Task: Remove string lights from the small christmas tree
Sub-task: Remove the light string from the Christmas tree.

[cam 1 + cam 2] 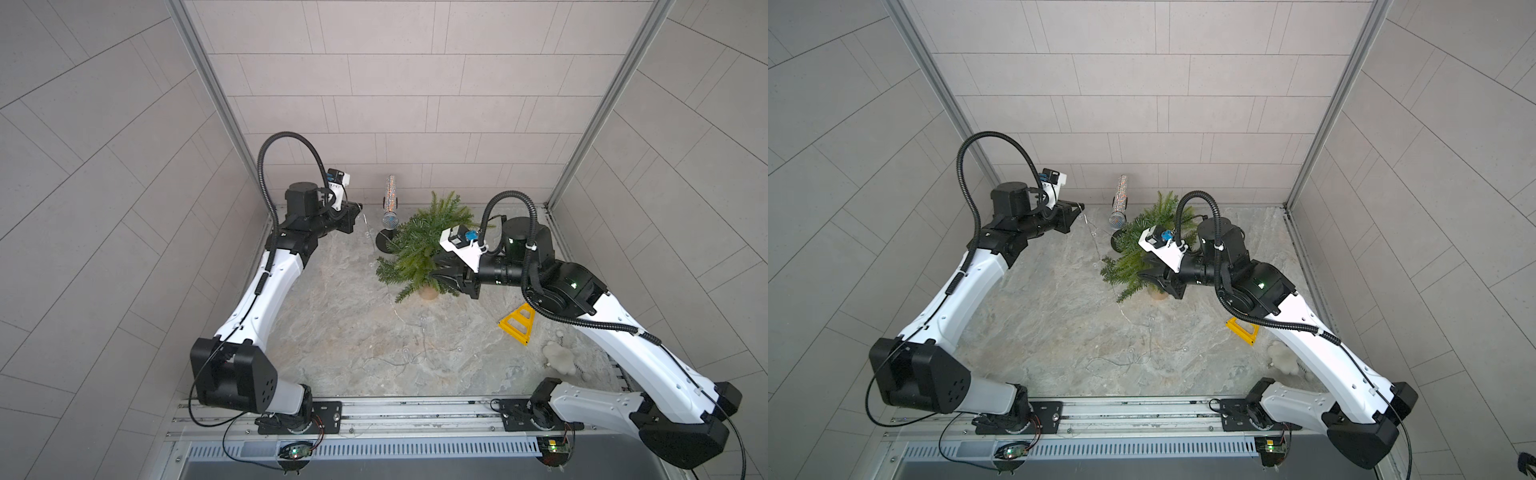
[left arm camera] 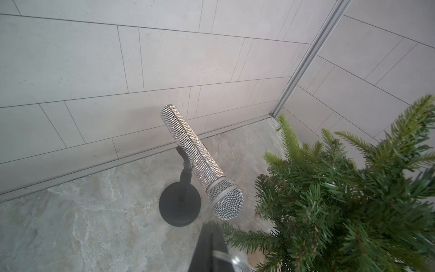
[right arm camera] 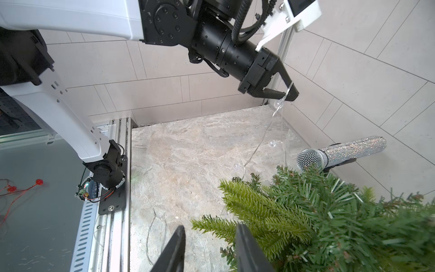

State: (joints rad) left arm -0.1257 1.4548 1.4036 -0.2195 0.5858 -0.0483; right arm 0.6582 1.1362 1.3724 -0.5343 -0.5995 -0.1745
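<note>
Your left gripper [image 3: 288,95] is pinched shut on the string lights [image 3: 271,143], and from its tips the strand falls away in a long slanting line to the small christmas tree [image 3: 306,212], so its axis runs from those jaws straight toward the tree. Your right gripper [image 3: 210,227] is the nearer one, half open with branch tips between its jaws, holding nothing I can see

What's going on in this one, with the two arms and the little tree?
The left end effector is shut on the string lights, held high so the wire trails down to the small tree. The right end effector stands part open at the upper branches, gripping nothing. More wire lies loose on the table in front.
</note>
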